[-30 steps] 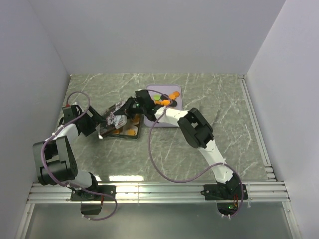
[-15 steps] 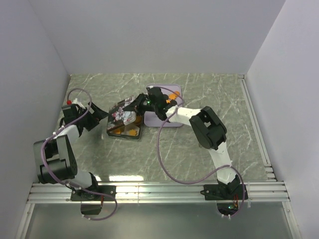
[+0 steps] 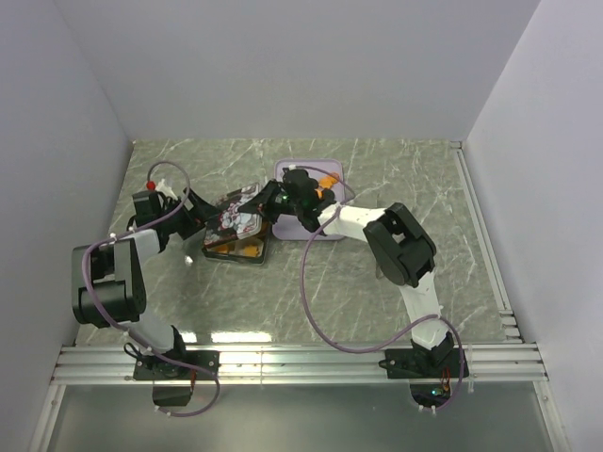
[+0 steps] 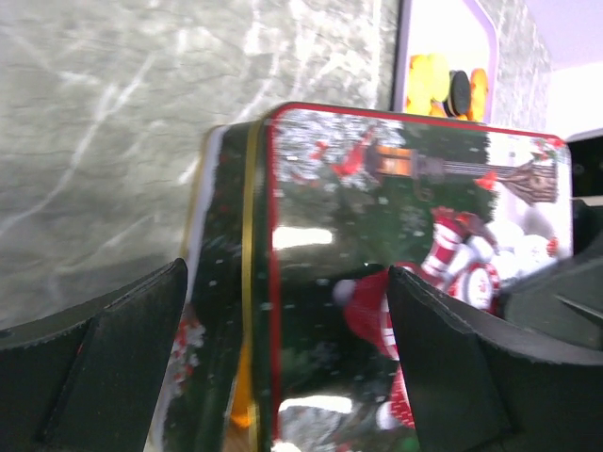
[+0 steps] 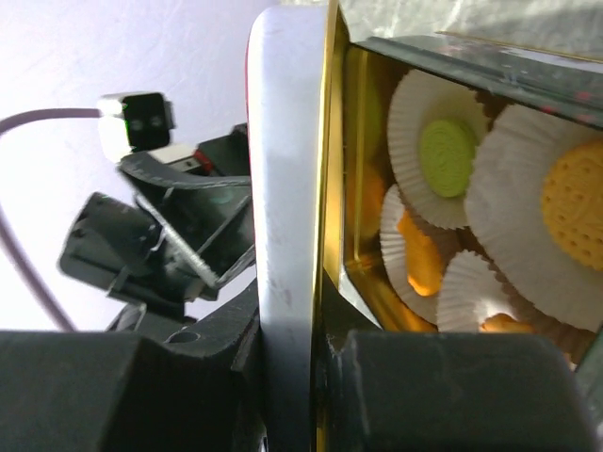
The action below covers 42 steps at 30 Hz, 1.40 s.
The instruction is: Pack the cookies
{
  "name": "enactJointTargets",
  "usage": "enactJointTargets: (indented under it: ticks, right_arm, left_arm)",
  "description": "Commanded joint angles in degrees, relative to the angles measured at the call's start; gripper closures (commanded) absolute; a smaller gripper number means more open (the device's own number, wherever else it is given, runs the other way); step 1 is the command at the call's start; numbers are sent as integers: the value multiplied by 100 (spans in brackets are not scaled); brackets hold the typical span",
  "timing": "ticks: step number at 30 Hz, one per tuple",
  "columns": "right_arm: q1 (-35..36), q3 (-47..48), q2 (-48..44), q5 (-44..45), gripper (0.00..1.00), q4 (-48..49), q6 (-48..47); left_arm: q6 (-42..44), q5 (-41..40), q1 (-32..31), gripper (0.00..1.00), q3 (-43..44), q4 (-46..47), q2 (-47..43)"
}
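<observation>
A tin lid with a Christmas picture (image 3: pixel 237 213) hangs tilted over the open tin base (image 3: pixel 236 250). The base holds cookies in white paper cups, a lime green one (image 5: pixel 448 146) and an orange one (image 5: pixel 575 202). My right gripper (image 3: pixel 279 200) is shut on the lid's rim (image 5: pixel 287 235), with the pale wall pinched between its fingers. My left gripper (image 3: pixel 196 215) is open at the lid's left end (image 4: pixel 415 217). One finger (image 4: pixel 94 367) is beside the lid's side wall, the other (image 4: pixel 471 377) over its top face. Orange and black cookies (image 3: pixel 323 179) lie on the lavender tray (image 3: pixel 320 228).
The tray (image 4: pixel 476 28) stands just right of the tin, near the back of the marble table (image 3: pixel 424 188). White walls close in the left, back and right sides. The right arm's cable loops over the table in front of the tin.
The right gripper has carried the lid a little to the right and farther back, tilting it over the base. The left gripper stayed nearly in place at first, then moved right to the lid's left end.
</observation>
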Motion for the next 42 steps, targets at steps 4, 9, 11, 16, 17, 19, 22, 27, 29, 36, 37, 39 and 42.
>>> enactJointTargets:
  ticks: [4,9,11,16,17,19,22,27,29,36,37,39,42]
  right_arm:
    - [185,-293,-415,265,70,-376,-394]
    - [247,-531,-704,300,57,-753,-770]
    - [256,-522,-819,396,50,-999,-982]
    - [238,-662,-1188,572,44,-1659,-1483]
    - [229,-689,-1241,616,44,-1877,-1536]
    - [203,-672,-1425,783,43,-2072,-1773]
    - [185,-514,-1619,1134,40,-2862,-2142]
    - [10,-504,-1891,1618,37,-3874,-2512]
    - [-104,-548,-1970,1724,37,-4119,-2582]
    - [-272,-751,-2313,1856,38,-4200,-2758]
    - [-289,-751,-2314,1847,38,-4217,-2767]
    - [-315,-768,-2322,1725,38,-4139,-2776]
    - [-351,-803,-2279,1348,38,-3919,-2793]
  left_arm:
    - [260,136,-268,8,146,-185,102]
    - [321,119,-390,10,234,-194,234]
    - [356,57,-443,10,260,-229,252]
    - [427,-100,-610,11,322,-255,305]
    - [410,-118,-611,11,322,-264,296]
    - [409,-171,-619,11,339,-290,252]
    - [436,-268,-663,11,436,-457,217]
    - [409,-496,-795,11,585,-695,199]
    - [340,-584,-848,11,612,-739,181]
    - [330,-769,-1094,11,752,-870,146]
    - [356,-769,-1216,11,770,-888,164]
    - [427,-874,-1296,11,919,-1063,225]
    - [392,-1067,-1392,10,1174,-1336,295]
